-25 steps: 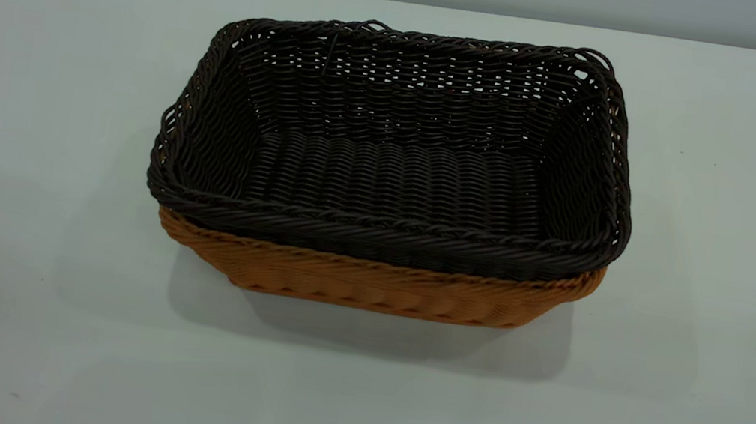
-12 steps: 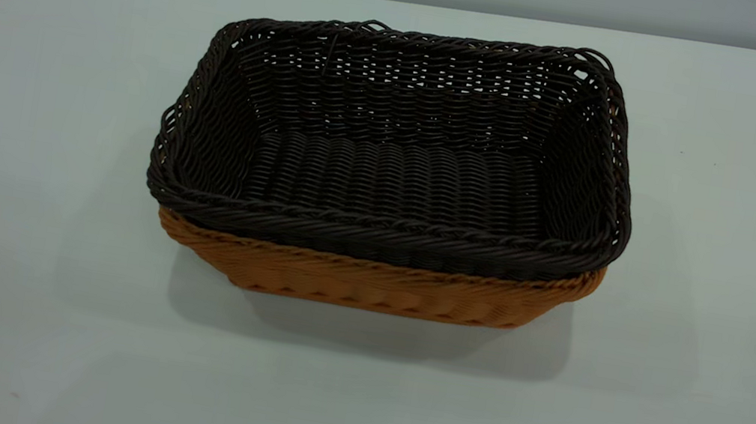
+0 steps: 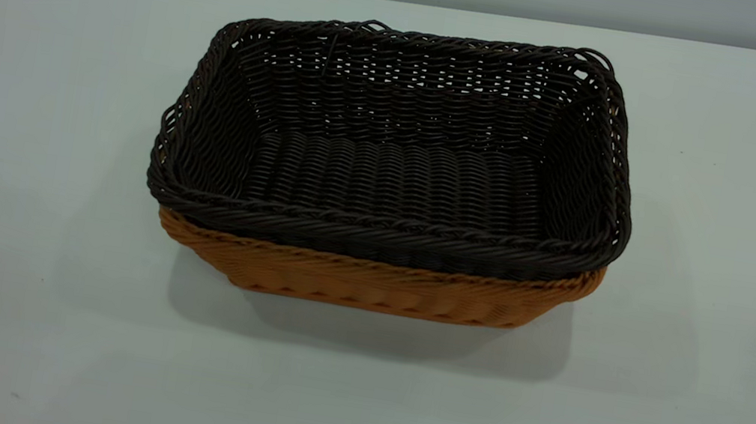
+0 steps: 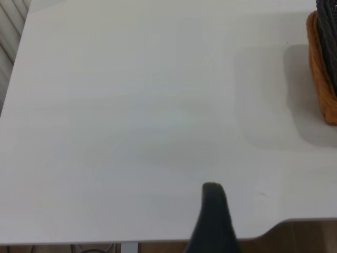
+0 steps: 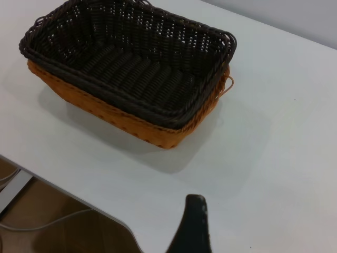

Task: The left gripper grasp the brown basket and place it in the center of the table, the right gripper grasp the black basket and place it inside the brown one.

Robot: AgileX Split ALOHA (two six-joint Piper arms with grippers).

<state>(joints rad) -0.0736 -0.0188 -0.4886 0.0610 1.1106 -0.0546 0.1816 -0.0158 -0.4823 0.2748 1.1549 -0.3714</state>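
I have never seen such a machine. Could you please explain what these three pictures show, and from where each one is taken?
One outside camera faces the pale grey-white table. On it stands an orange-tan woven wicker basket, with a dark brown-black woven wicker basket nested inside it. No arm appears in that picture.

The other two cameras sit on the wrists of two robot arms. Each shows one dark tip of its own end effector: the left end effector hangs over bare table, the right end effector near the table's edge, away from the baskets. Neither holds anything.

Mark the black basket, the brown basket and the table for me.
black basket [image 3: 398,181], exterior view, woven floor.
brown basket [image 3: 374,283], exterior view, near side wall.
table [image 3: 14,306], exterior view, bare top.
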